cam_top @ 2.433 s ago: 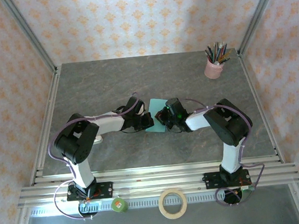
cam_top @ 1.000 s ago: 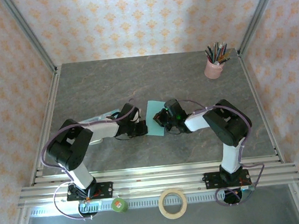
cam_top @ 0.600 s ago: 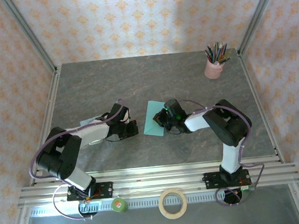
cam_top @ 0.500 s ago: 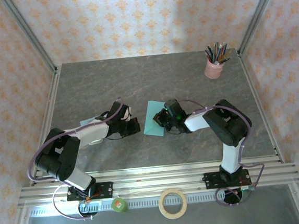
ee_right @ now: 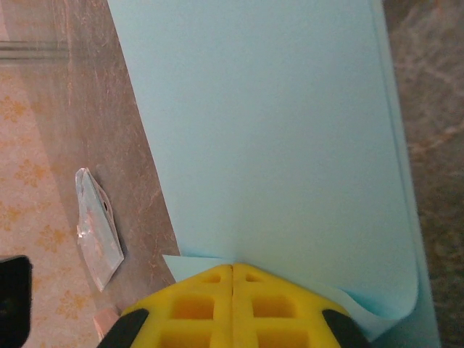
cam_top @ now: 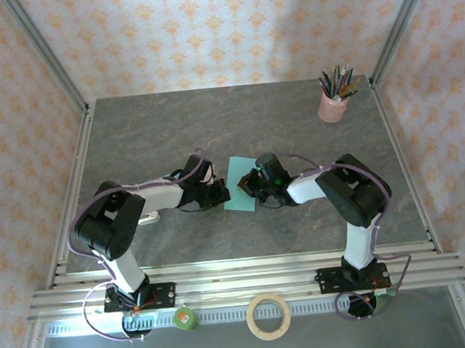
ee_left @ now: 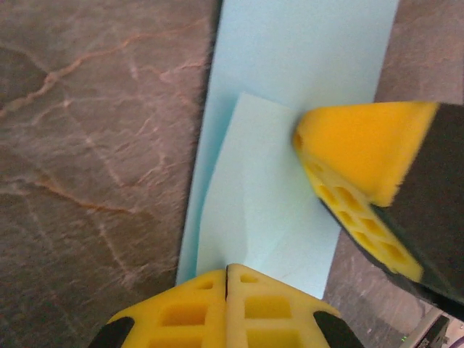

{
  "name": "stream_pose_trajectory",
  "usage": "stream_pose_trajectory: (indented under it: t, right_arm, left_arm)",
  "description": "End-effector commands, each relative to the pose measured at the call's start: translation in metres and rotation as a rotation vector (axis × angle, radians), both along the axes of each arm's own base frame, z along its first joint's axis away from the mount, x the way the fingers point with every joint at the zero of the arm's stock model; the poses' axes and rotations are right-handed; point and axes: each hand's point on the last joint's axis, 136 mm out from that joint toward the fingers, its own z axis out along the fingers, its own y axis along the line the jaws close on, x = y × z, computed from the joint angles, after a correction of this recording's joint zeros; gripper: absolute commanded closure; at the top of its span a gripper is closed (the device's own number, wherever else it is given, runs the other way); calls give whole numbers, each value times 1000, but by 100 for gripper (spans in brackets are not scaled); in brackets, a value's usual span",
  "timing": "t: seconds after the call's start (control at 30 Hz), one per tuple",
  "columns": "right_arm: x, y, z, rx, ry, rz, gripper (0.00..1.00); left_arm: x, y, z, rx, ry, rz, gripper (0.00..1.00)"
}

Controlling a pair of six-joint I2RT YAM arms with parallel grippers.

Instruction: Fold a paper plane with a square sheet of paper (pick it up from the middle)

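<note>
1. The left gripper (cam_top: 220, 193) sits low over the grey stone-patterned table (cam_top: 236, 117). The left wrist view shows its yellow fingers pressed together with no gap, their tips (ee_left: 226, 293) lying over the near edge of the square sheet of paper (ee_left: 304, 58).
2. The right gripper (cam_top: 248, 182) comes in from the opposite side. Its yellow fingers are likewise closed flush, with the tips (ee_right: 232, 290) on the sheet where a folded layer ends. It cannot be told whether either gripper pinches a layer or only presses on it.
3. In the left wrist view, one yellow pad of the right gripper's fingers (ee_left: 362, 159) rests against the sheet's far side, beside a raised, creased flap.
4. The turquoise sheet (cam_top: 237, 172) lies near the middle of the table between the two grippers, folded to a narrow strip. In the right wrist view (ee_right: 268, 130) one corner of it curls upward.
5. A small clear packet (ee_right: 98, 228) lies on the table to the left, apart from the sheet.
6. A pink cup of pencils (cam_top: 333, 106) stands at the far right corner.
7. A roll of tape (cam_top: 251, 317) and a small green object (cam_top: 185, 317) sit on the metal ledge in front of the arm bases.
8. Orange-patterned wallpaper (cam_top: 220, 28) lines the enclosure behind aluminium framing (cam_top: 242, 287).
</note>
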Motion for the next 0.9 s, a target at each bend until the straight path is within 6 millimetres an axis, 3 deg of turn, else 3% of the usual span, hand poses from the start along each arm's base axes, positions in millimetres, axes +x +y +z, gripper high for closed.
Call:
stream_pose_trajectory:
  t: [0.0, 0.2, 0.3, 0.7, 0.87]
  right_arm:
    - [-8, -19, -22, -116, 46, 14, 100]
    - [5, 2, 29, -90, -117, 122, 97]
    - [-1, 6, 35, -139, -137, 157, 97]
    - [-21, 9, 4, -142, -58, 189, 99]
    - [-24, 4, -12, -177, -16, 184, 99]
  left_arm:
    - [-11, 14, -21, 53, 42, 37, 97]
    - [-23, 29, -40, 124, 73, 50, 98]
    - [-21, 29, -38, 124, 68, 56, 99]
    - [-16, 28, -31, 126, 52, 59, 99]
    - [-9, 15, -13, 49, 10, 39, 99]
